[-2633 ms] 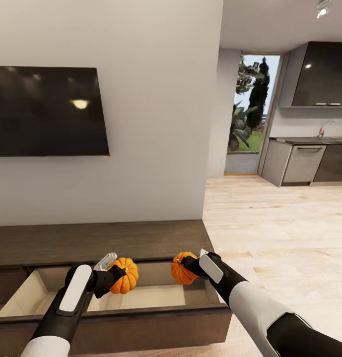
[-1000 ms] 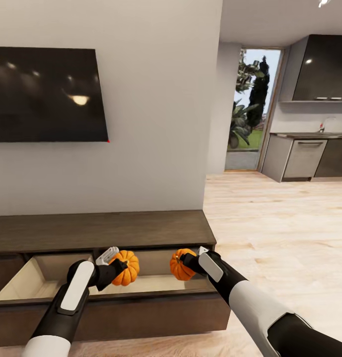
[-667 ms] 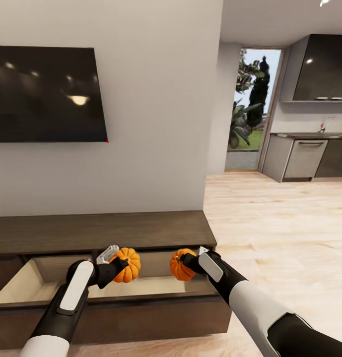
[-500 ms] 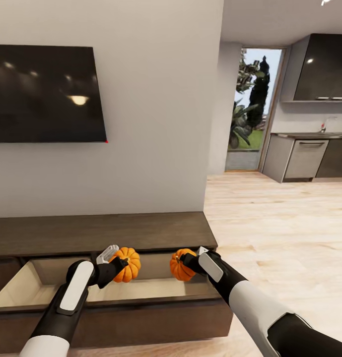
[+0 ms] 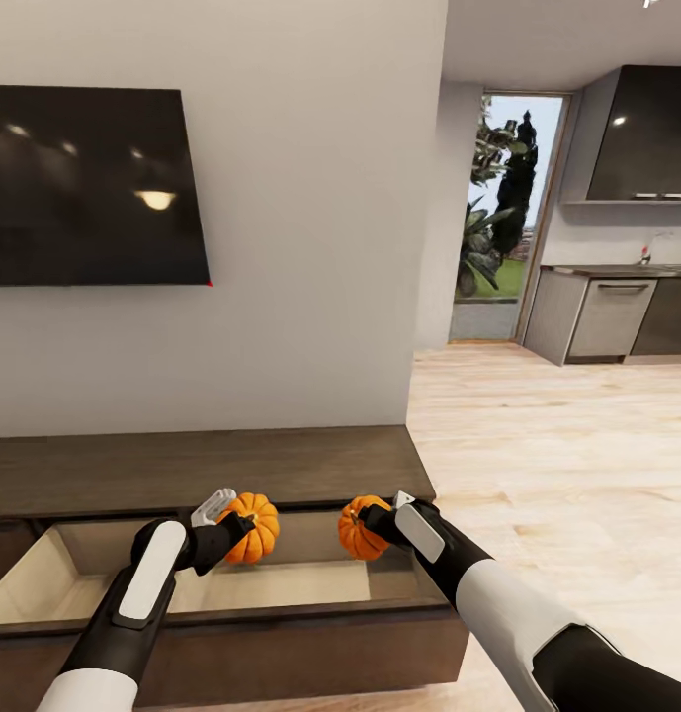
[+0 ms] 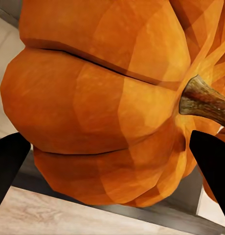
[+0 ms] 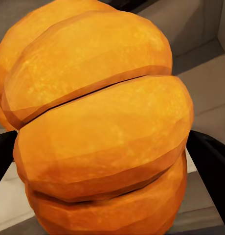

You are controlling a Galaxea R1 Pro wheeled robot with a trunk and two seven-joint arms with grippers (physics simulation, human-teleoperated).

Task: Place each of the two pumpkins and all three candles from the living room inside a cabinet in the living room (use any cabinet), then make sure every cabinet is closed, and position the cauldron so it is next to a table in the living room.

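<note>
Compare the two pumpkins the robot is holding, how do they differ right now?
The left pumpkin sits in the left gripper, the right pumpkin in the right gripper. The left wrist view shows the left one's stem; the right wrist view shows only ribs. Both are orange, held above the open drawer.

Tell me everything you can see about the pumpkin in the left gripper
The pumpkin is small, orange and deeply ribbed, with a short, rough brown stem pointing sideways, so it is tipped over. The left gripper is shut on it, a black fingertip at each side. It hangs above the cabinet's open drawer, touching nothing else.
</note>
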